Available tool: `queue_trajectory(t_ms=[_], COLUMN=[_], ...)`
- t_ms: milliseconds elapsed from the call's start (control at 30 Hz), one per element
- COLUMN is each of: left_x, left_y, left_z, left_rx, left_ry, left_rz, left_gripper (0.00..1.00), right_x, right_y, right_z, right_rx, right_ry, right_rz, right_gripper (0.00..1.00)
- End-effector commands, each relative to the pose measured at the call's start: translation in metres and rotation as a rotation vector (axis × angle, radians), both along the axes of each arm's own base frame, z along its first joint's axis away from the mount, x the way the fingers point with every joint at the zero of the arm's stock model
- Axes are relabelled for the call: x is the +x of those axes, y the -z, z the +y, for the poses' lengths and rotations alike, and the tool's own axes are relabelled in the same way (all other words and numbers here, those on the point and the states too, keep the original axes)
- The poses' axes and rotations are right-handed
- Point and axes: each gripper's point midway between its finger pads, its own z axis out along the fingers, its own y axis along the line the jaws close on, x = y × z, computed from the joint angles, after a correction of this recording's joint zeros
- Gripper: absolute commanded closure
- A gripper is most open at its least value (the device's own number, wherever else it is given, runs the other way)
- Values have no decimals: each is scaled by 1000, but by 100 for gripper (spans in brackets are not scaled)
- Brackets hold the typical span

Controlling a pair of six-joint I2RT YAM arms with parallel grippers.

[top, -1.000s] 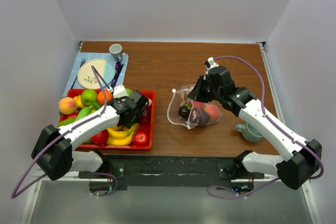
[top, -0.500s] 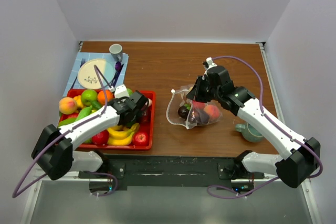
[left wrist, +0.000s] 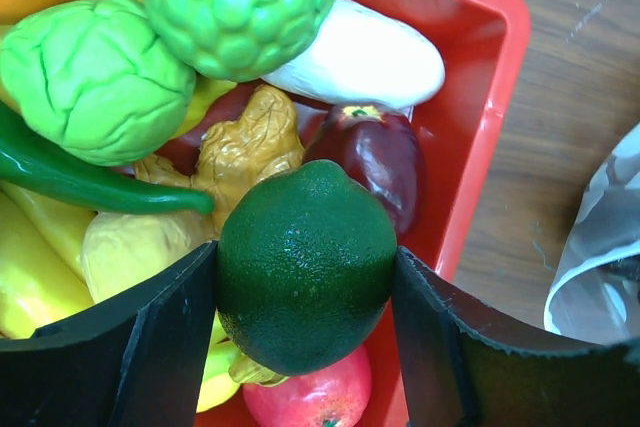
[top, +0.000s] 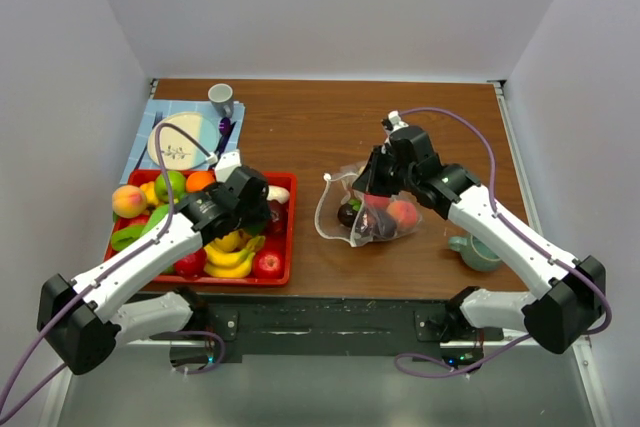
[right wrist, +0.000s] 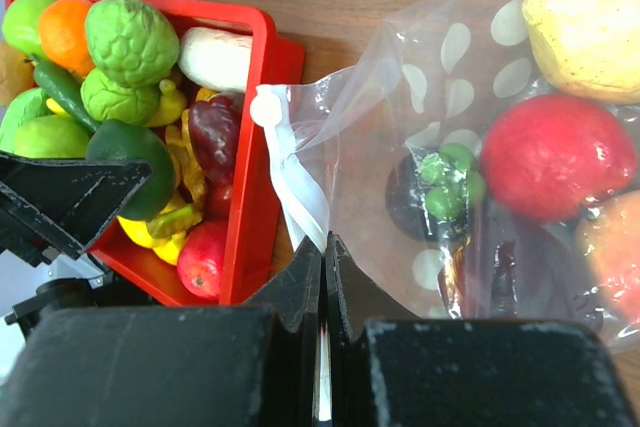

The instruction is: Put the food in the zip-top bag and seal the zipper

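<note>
Left gripper (left wrist: 307, 259): fingers clamped on dark green lime (left wrist: 305, 292), over red tray (left wrist: 480, 127); right gripper (right wrist: 322, 282): fingers together, pinching rim of zip-top bag (right wrist: 420, 117), right of tray; risks: smooth lime slipping in transit; slack mouth folding shut.

lab test cell: white walls (top: 330, 7), wooden table (top: 330, 127)

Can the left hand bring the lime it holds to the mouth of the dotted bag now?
Probably yes. The right hand holds the bag mouth up, seemingly facing the red tray, and only the tray's rim and bare table lie between it and the lime in the left hand.
</note>
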Motion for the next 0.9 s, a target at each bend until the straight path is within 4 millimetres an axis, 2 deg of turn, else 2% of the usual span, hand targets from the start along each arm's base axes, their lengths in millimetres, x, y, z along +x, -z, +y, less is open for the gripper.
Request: queue_trajectory(t_ms=[0, 100, 400, 633, 667, 800, 867], left_x=[8, 12, 5, -15, -16, -18, -12], left_y=[-20, -28, -66, -74, -72, -86, -89], left_z=[-11, -18, -77, -124, -129, -165, -178], left_rx=[-36, -51, -205, -374, -383, -495, -528], left_ry=[65, 96, 282, 440, 451, 541, 548], left_rz=[-52, -71, -119, -96, -87, -102, -113], left_gripper=[89, 90, 90, 90, 90, 90, 90], right_x=[5, 4, 2, 2, 2, -2, -7], right_y=[-21, -20, -25, -29, -31, -40, -45], right_z=[9, 10, 12, 13, 15, 20, 22], right_rx=[39, 32, 26, 32, 37, 43, 39], right_ry=[-1, 0, 10, 11, 10, 7, -2], right_rz=[-43, -44, -55, -60, -62, -76, -79], right_gripper=[100, 100, 100, 100, 100, 100, 100])
